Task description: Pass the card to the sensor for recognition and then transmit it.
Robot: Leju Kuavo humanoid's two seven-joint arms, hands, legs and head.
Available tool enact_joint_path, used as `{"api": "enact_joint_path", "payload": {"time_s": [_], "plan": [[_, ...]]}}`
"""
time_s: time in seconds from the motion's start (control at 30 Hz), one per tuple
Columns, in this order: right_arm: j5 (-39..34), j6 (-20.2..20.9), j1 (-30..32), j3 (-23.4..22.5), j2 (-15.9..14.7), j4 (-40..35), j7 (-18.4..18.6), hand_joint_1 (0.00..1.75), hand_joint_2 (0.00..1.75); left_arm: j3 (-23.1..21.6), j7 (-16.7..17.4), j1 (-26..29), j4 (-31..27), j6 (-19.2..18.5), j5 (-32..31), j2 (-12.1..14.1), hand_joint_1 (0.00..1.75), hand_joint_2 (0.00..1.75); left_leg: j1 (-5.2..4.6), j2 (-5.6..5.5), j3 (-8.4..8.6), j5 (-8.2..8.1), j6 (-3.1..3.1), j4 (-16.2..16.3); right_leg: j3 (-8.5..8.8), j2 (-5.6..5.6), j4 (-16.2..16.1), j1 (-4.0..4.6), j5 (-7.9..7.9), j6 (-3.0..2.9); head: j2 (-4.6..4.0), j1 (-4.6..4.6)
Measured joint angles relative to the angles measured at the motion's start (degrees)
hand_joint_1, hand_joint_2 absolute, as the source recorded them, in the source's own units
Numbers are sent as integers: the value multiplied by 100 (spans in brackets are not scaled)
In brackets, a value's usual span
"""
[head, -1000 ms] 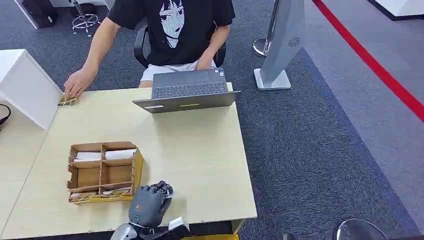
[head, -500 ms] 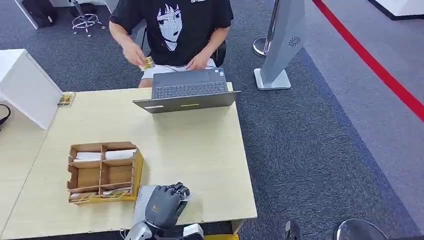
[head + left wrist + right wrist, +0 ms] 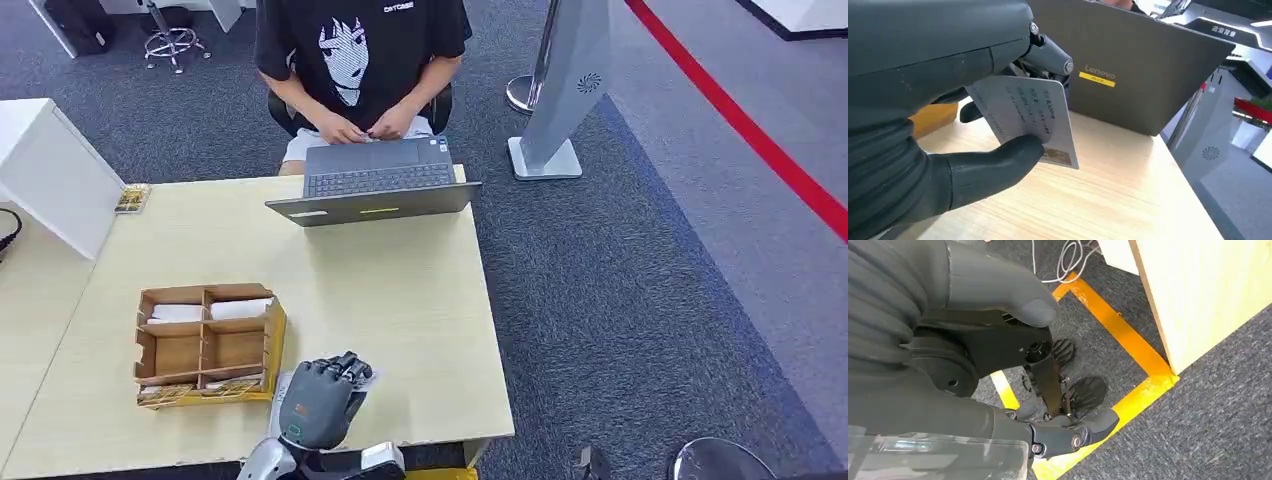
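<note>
My left hand hovers over the table's near edge, just right of the cardboard tray. In the left wrist view it pinches a white printed card between thumb and fingers, the card upright and facing the back of the grey laptop. A white box stands at the table's far left corner, with a small yellowish card stack lying beside it. My right hand hangs beside the table over the floor, fingers apart and holding nothing.
A person sits behind the laptop with both hands at its far edge. The tray's compartments hold white cards and yellowish cards. A grey kiosk stand rises right of the table. Yellow floor tape runs below the table corner.
The person's hand left the card stack by the white box, carried something yellowish back and now rests at the laptop. My left hand shifted slightly right with the card.
</note>
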Motion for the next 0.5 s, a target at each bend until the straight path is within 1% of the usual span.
{"api": "enact_joint_path", "payload": {"time_s": [0.13, 0.23, 0.37, 0.43, 0.5], "plan": [[0, 7, 14, -31, -13, 0, -7, 0, 175, -2, 46, 72, -50, 9, 11, 33, 175, 175, 0, 0, 0, 0, 0, 0, 0, 0, 0, 0, 0, 0, 0, 2], [29, 11, 26, -66, -22, 0, -4, 0, 175, -2, 59, 80, -65, 85, 33, 57, 175, 175, 0, 0, 0, 0, 0, 0, 0, -1, 0, 0, 0, 0, 0, 0], [182, 4, 19, -68, -24, 0, 61, 0, 175, -2, 74, 19, -273, 308, -223, 81, 175, 175, 0, -1, -1, 1, 0, 0, 0, -2, 1, 0, 0, 0, 0, 0], [308, -4, -8, -65, -22, 2, 140, 0, 175, 13, 137, -112, -430, 422, -419, 107, 175, 175, 0, -3, -1, 2, -1, 0, 0, -3, 3, 0, 1, -1, 0, 2], [424, -13, -59, -55, -22, 2, 206, 0, 175, 98, 236, -335, -614, 446, -619, 142, 175, 175, 0, -3, -1, 5, 1, 0, 1, -4, 5, 0, 2, -2, 0, 0]]}}
